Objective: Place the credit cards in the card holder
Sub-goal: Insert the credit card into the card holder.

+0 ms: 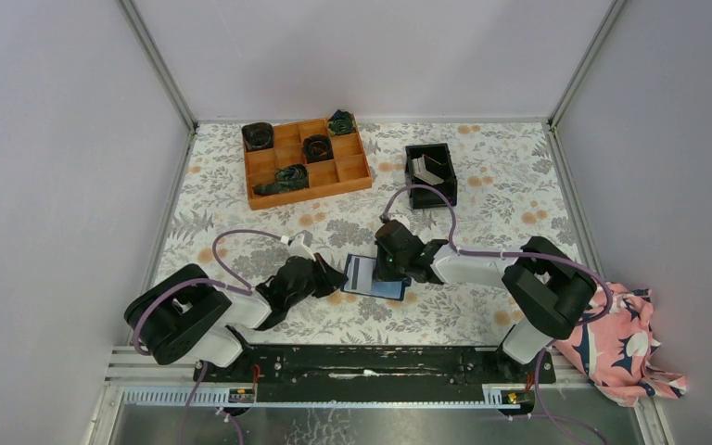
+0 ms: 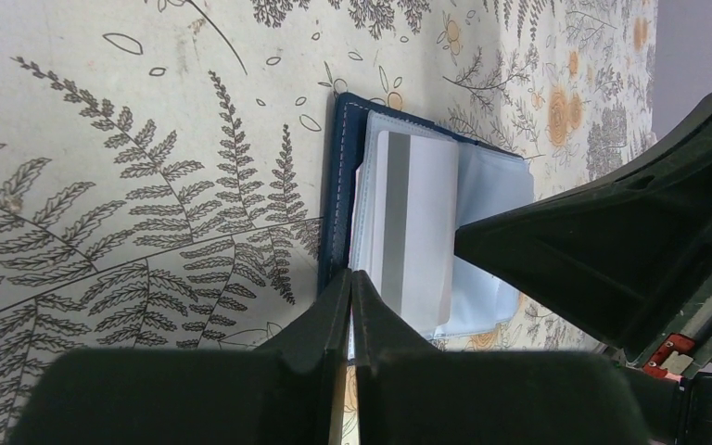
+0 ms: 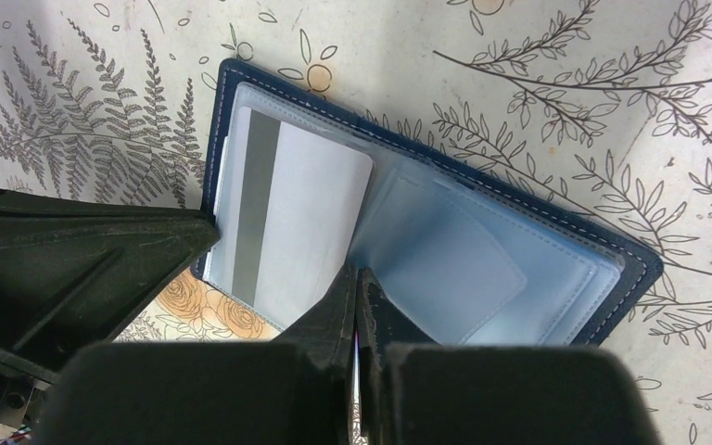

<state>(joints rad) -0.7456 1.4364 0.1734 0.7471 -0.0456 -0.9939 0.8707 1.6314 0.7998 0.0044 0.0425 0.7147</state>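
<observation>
We work inside grey walls (image 1: 56, 139), on a table (image 1: 482, 306) covered in a fern-and-flower print. Just beyond the arm bases, the wallet (image 3: 482, 269) lies open and flat, pale blue lining up. A grey card (image 3: 311, 213) rests on its left half. The card's long axis runs near to far, and its near end stays within the wallet's edge.

The card sits between our two tips. The left gripper (image 2: 350, 278) has its jaws pressed together with nothing visibly between them, and it touches the wallet's left edge. The right gripper (image 3: 357, 273) is fully closed and empty, its tip at the card's right long edge, by the fold. Both are about equally close.

Farther back, a black bin (image 1: 445, 190) holds more cards (image 1: 424, 169), and an orange tray (image 1: 311, 190) stands to its left.
</observation>
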